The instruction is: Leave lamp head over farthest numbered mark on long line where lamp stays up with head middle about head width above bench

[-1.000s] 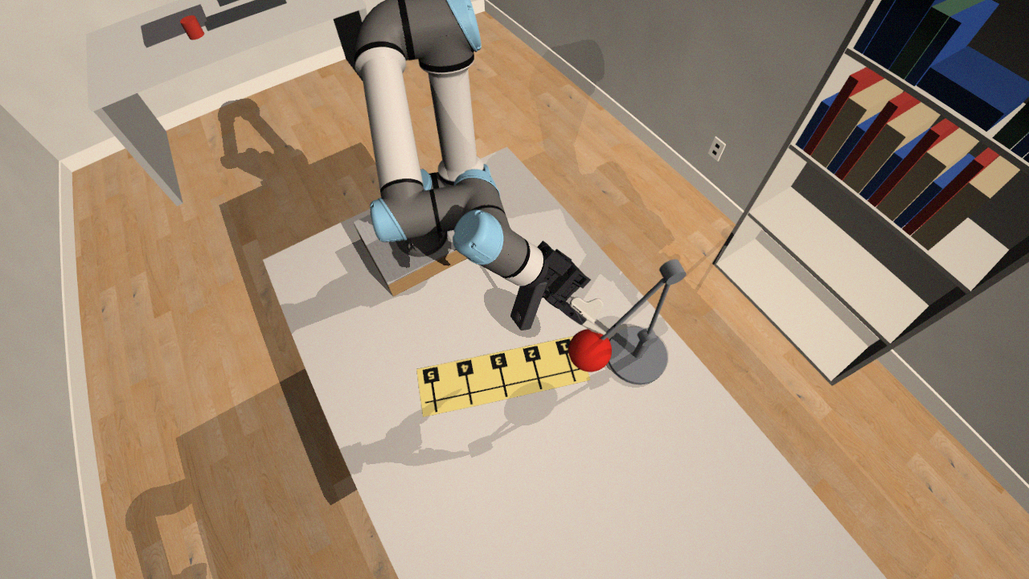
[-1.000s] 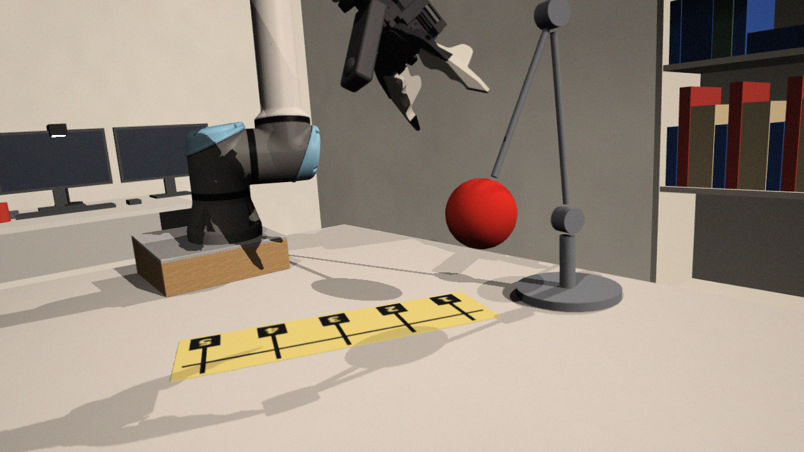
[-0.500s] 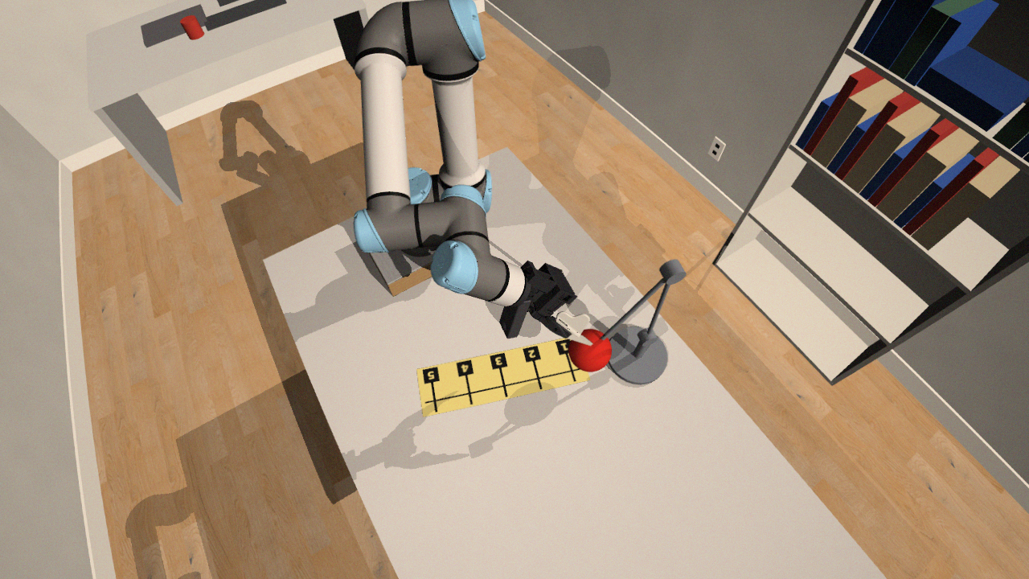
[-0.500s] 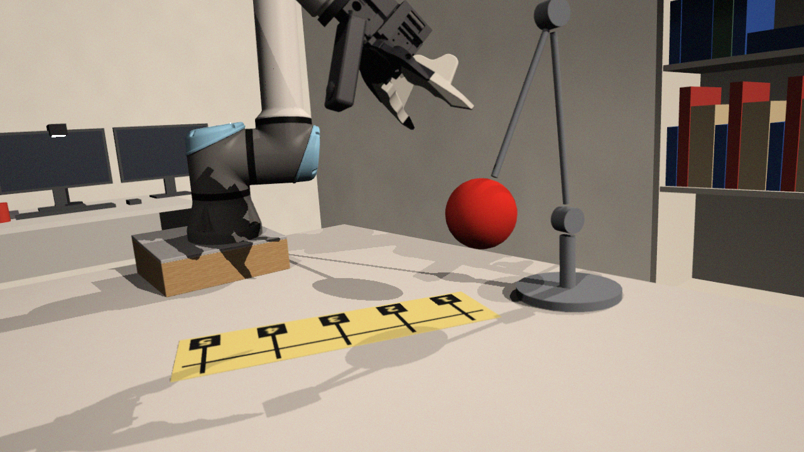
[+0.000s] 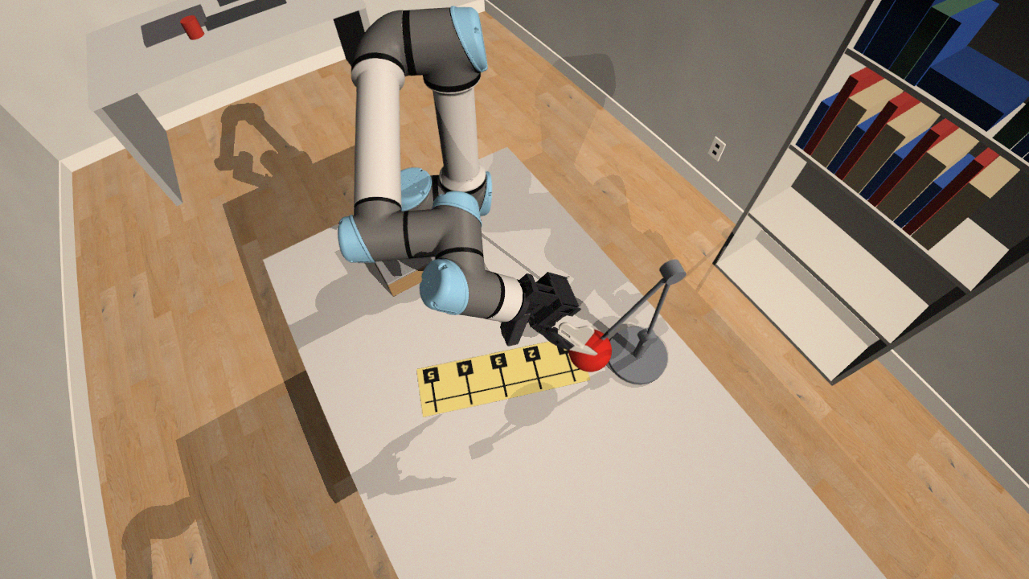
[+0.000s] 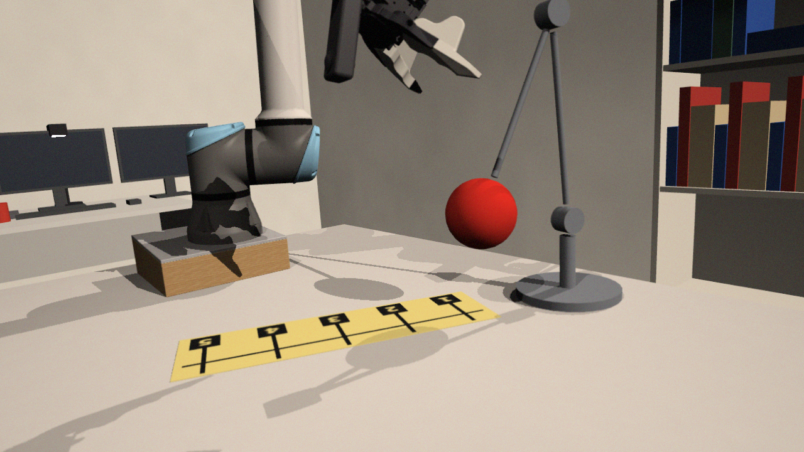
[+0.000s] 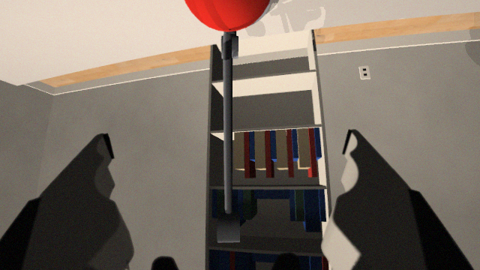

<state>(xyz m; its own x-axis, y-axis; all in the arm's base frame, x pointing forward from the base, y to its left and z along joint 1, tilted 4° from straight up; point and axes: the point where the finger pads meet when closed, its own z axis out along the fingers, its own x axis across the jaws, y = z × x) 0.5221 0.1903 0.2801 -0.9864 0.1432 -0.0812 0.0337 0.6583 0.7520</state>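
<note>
The lamp has a red ball head [image 5: 589, 355] [image 6: 481, 213] on thin grey arms, with a top elbow joint [image 6: 551, 13] and a round grey base [image 6: 568, 290] [image 5: 637, 358]. The head hangs above the bench near the mark 1 end of the yellow strip [image 6: 331, 334] [image 5: 500, 375], which is numbered 1 to 5. My gripper [image 6: 444, 78] [image 5: 575, 338] is open and empty, high above the head and apart from it. In the wrist view the fingers straddle the lamp's forearm rod [image 7: 227, 131] without touching it. The head [image 7: 227, 13] is at the top edge.
My arm stands on a wooden block [image 6: 210, 261] at the back of the bench. A bookshelf [image 5: 899, 179] [image 6: 730, 140] stands to the right beyond the lamp. A desk with monitors [image 6: 101, 162] is at the far left. A grey wall runs behind the lamp.
</note>
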